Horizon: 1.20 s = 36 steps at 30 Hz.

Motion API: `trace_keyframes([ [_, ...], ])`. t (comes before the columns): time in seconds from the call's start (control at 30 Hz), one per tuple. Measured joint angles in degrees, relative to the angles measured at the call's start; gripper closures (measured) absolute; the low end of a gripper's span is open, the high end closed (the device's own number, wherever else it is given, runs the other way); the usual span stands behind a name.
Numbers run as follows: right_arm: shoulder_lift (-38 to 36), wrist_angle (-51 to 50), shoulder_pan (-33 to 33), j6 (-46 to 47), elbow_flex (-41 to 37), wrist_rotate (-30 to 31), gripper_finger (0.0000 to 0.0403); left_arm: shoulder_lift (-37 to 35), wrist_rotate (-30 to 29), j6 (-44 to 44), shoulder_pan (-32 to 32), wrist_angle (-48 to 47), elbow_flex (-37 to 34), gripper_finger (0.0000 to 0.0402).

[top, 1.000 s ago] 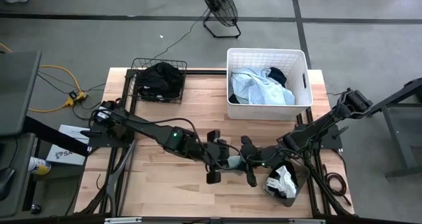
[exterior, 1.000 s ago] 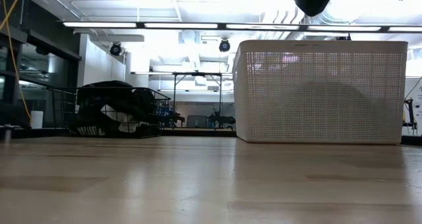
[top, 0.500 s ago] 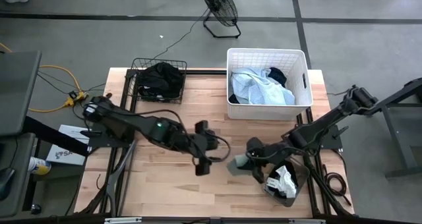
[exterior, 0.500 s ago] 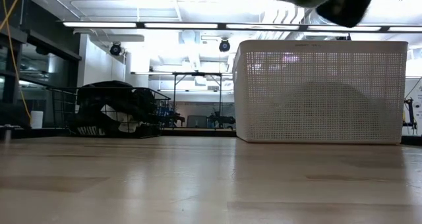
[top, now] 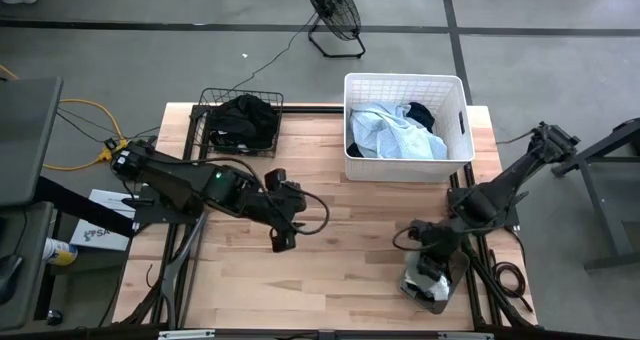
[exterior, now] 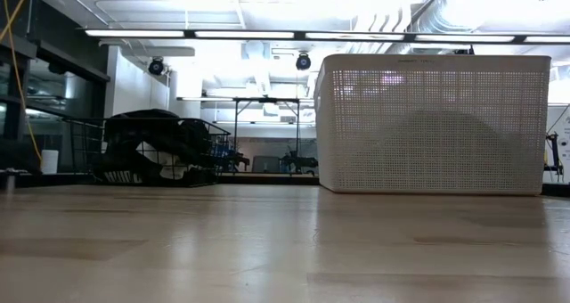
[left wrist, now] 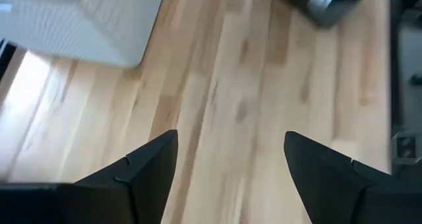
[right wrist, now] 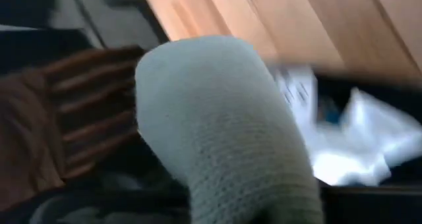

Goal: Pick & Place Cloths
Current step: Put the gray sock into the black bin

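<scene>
A sage green knitted cloth [right wrist: 224,138] fills the right wrist view; my right gripper [top: 425,258] is shut on it above the black bin [top: 440,298] at the table's near right corner. White cloths [top: 432,278] lie in that bin. My left gripper [top: 281,220] hangs open over the bare wood left of the table's middle, with nothing between its fingers [left wrist: 148,161]. A pale blue cloth [top: 392,132] and a dark one lie in the white laundry basket [top: 462,130]. Black cloths [top: 245,118] fill the black wire basket [top: 208,130]. My right gripper holds the sage green cloth, which bulges up in front of the wrist camera and hides the fingers, so the part held cannot be told. The gripper slants down from the table's right side. The cloth is lifted clear of the table, over the black bin.
The white laundry basket [exterior: 434,125] stands at the far right and the wire basket [exterior: 160,151] at the far left. Bare wood lies between the two arms. A floor fan [top: 332,10] stands beyond the far edge, with cables on the floor to the left.
Both grippers stood together at the table's middle with the sage cloth between them. My right gripper has swung toward the near right corner with the cloth, rolling its wrist, and now stands over the black bin. My left gripper has drawn back toward the table's left and risen, without the cloth.
</scene>
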Motion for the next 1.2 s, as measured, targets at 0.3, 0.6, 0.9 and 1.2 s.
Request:
trace_keyframes([
  [0.3,-0.51,-10.71,8.78,15.75,0.0,1.11,0.0373,-1.76,-2.4,3.61,0.0,-6.92,-0.64,0.0129],
  [0.6,5.18,-14.73,13.29,20.9,0.0,10.22,0.0373,-7.49,-0.8,10.19,0.0,-1.59,-5.37,0.0129],
  [0.9,17.62,-12.82,13.37,22.09,0.0,9.79,0.0373,-18.9,10.02,7.28,-0.02,10.21,-22.86,0.0129],
  [1.2,23.99,-10.67,14.08,25.16,0.17,7.52,0.0373,-35.03,16.32,2.84,-0.04,26.75,-41.27,0.0128],
])
